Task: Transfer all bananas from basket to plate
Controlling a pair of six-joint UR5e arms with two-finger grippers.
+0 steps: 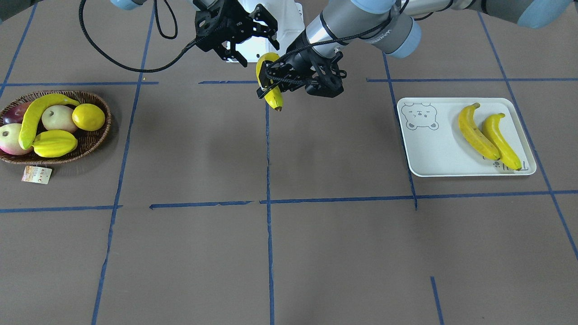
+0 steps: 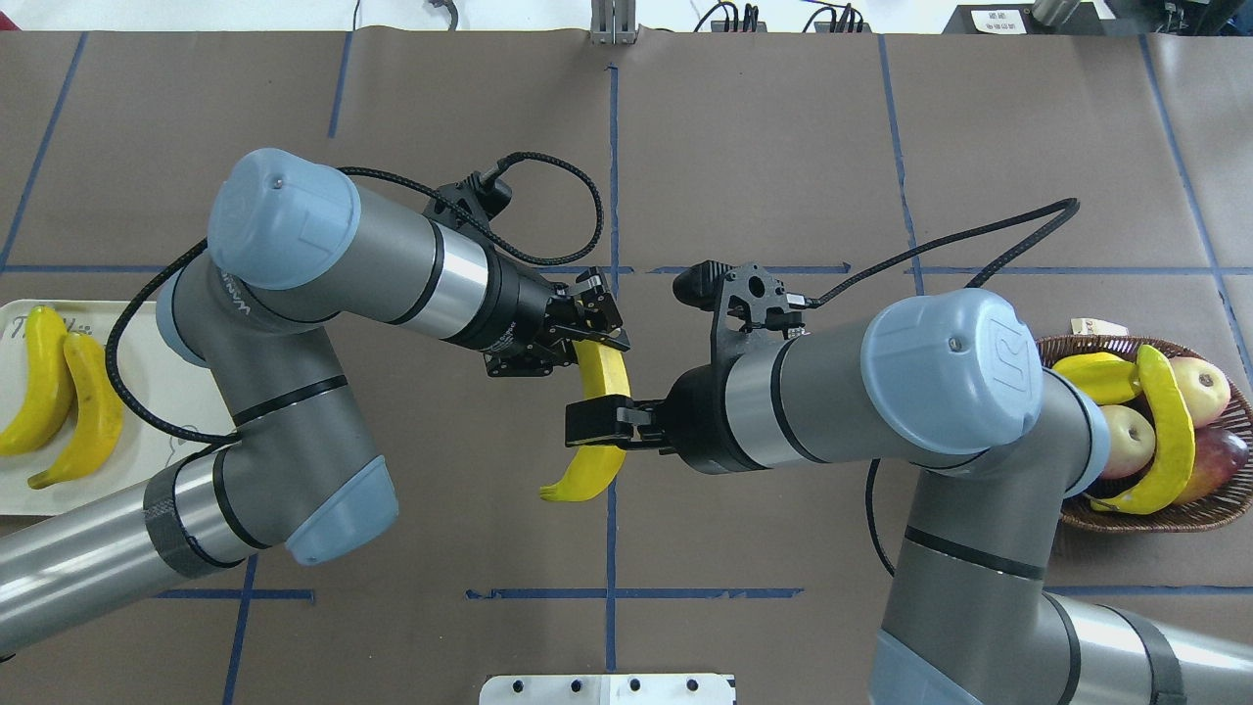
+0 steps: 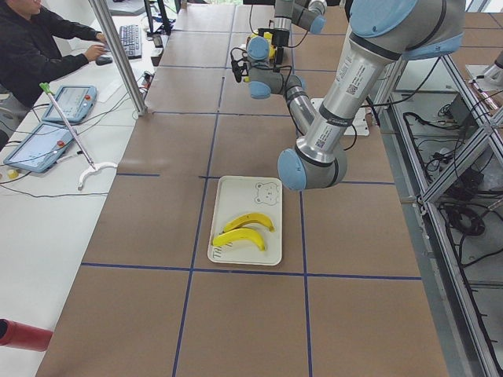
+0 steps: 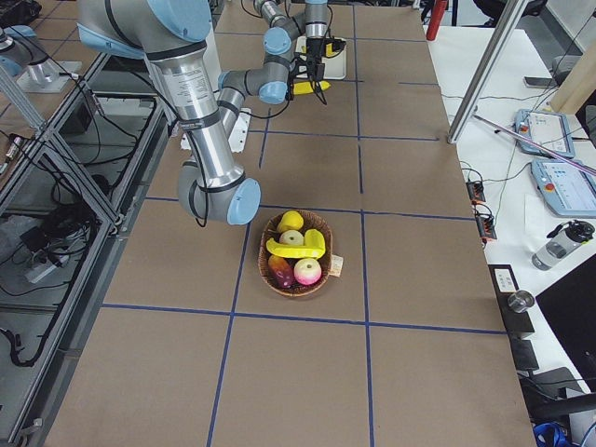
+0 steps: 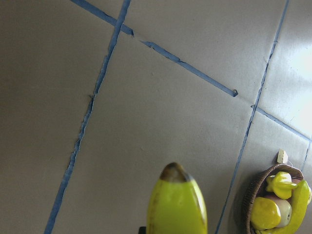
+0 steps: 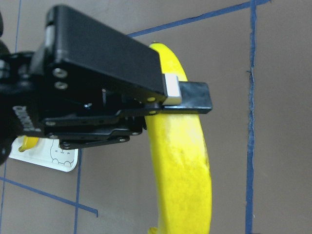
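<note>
The left gripper [image 1: 270,85] is clamped on a banana [image 2: 597,468], which it holds in the air above the middle of the table [image 1: 316,253], over the central blue tape line and well apart from both basket and plate. The banana is tilted: its dark tip points down and away from the robot, and its other end points toward the robot's base. The right gripper [image 2: 592,423] sits at that nearer stretch. In the front view its fingers are spread wide, so it is not gripping. In the overhead view one finger crosses the banana, and I cannot tell whether it touches. The right wrist view shows the left gripper's padded finger pressed against the yellow skin. The plate [image 1: 433,158] lies on the robot's left with two bananas [image 1: 476,132] side by side on it, just beside each other, at the end away from the printed bear face. The basket [image 1: 97,140] lies on the robot's right with a paper tag beside it on the table. One last banana [image 1: 34,118] lies across the other fruit in it — a lemon [image 1: 88,116], a starfruit [image 1: 54,142] and some apples [image 1: 58,118].
</note>
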